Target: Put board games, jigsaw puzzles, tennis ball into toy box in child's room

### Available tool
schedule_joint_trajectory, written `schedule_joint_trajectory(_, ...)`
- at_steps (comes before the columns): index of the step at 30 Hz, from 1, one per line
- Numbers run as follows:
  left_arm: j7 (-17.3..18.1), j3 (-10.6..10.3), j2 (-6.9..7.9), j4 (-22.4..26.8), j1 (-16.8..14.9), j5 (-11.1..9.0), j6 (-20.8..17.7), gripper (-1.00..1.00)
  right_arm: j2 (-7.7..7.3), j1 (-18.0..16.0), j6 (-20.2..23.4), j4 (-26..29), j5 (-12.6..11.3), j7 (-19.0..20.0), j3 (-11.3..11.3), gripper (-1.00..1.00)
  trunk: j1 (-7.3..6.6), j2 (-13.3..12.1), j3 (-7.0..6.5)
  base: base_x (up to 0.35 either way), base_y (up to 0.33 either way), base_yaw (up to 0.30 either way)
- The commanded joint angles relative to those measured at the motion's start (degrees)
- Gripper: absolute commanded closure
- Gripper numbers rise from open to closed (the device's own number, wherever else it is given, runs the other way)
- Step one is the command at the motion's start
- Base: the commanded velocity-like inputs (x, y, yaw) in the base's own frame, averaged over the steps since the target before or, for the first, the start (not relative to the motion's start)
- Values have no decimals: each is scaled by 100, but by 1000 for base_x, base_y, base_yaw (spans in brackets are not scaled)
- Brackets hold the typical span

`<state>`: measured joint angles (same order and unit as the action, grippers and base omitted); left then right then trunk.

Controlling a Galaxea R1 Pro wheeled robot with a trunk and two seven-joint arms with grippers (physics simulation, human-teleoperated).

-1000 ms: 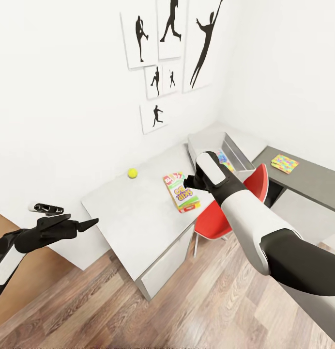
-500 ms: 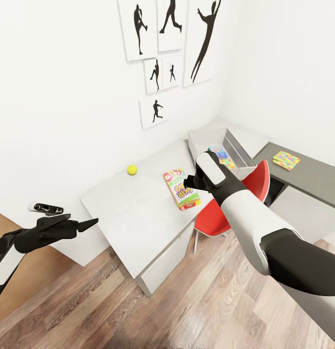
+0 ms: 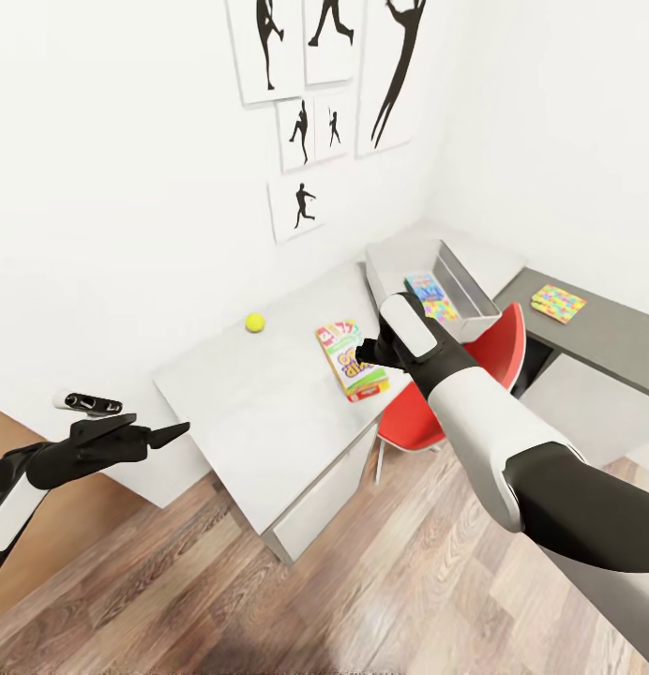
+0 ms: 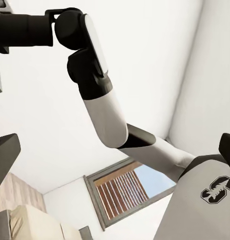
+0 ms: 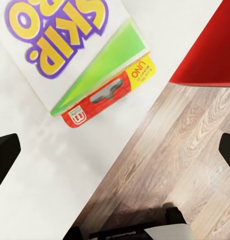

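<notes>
The board game [image 3: 352,360] (box printed "SKIP-BO") lies flat near the front edge of the white table [image 3: 259,412], just beside the red chair [image 3: 437,412]. The tennis ball [image 3: 255,322] rests well apart, toward the wall. The grey toy box [image 3: 456,291] stands at the table's far end with a colourful item inside. A jigsaw puzzle [image 3: 557,303] lies on the adjacent grey desk [image 3: 596,342]. The right gripper [image 5: 115,150] hangs above the game, fingers wide apart, empty. The left gripper [image 3: 160,433] hangs off the table, fingers apart.
</notes>
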<state>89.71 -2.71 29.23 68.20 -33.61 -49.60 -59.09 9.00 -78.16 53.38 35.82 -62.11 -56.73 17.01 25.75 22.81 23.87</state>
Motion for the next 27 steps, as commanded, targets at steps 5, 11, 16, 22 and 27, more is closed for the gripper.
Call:
schedule_joint_trajectory(5, 29, -12, 11, 0, -5, -6, -60, -100, 1, -7, 15, 4, -57, -54, 22, -100, 3, 11, 57, 0, 0, 0)
schedule_joint_trajectory(11, 29, -11, 12, -3, -5, -9, -59, -100, 4, -7, 17, 15, -64, -49, 29, -100, 3, 11, 98, 0, 0, 0)
schedule_joint_trajectory(16, 29, -11, 16, -2, -5, -13, -59, -100, 5, -7, 20, 28, -63, -48, 34, -100, 3, 11, 104, 0, 0, 0)
schedule_joint_trajectory(22, 29, -11, 20, -2, -5, -14, -59, -100, 5, -7, 18, 52, -62, -48, 32, -100, 3, 11, 105, 0, 0, 0)
schedule_joint_trajectory(27, 29, -4, 21, -2, -5, -14, -59, -100, 7, -7, 15, 56, -64, -48, 31, -100, 3, 11, 105, 0, 0, 0)
